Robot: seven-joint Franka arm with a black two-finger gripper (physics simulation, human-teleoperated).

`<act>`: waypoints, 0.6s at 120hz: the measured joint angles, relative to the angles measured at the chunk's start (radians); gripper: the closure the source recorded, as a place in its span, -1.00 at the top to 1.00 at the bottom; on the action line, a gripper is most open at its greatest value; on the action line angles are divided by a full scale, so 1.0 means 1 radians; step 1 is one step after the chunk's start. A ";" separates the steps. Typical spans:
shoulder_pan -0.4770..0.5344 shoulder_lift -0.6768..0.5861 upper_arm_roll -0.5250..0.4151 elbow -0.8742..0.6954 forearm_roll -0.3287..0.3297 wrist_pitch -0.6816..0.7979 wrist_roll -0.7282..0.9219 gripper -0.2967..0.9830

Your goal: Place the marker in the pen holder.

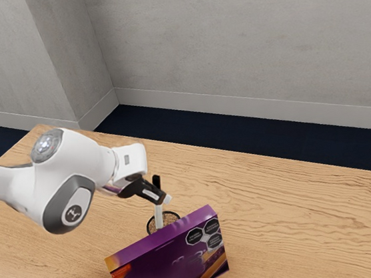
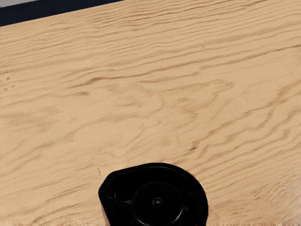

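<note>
Pincer (image 1: pixel 163 197) closed around the upright marker (image 1: pixel 159 216), gripping its upper part, and the lower end hangs below, at the pen holder's (image 1: pixel 170 219) mouth! Insertion looks to be the step in hand; next, ease down, check it's seated, then let go.

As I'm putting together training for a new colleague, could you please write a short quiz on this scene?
1. Multiple choice: In the exterior view, what colour is the upper end of the marker?
a) red
b) black
c) yellow

2. True or false: The marker is lying flat on the table.

3. Fill in the missing word: In the exterior view, the pen holder is partly hidden by the large, mostly purple ____.

Key: 1: b; 2: false, it is upright; 3: box.
</note>
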 joint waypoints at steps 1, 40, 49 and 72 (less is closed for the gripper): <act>0.001 0.002 0.000 0.000 0.000 0.000 0.000 -0.61; 0.011 0.061 0.000 0.009 0.012 0.023 0.002 -0.60; 0.010 0.063 0.000 0.009 0.015 0.023 0.000 -0.33; 0.005 0.077 0.029 0.249 0.062 -0.100 -0.004 0.17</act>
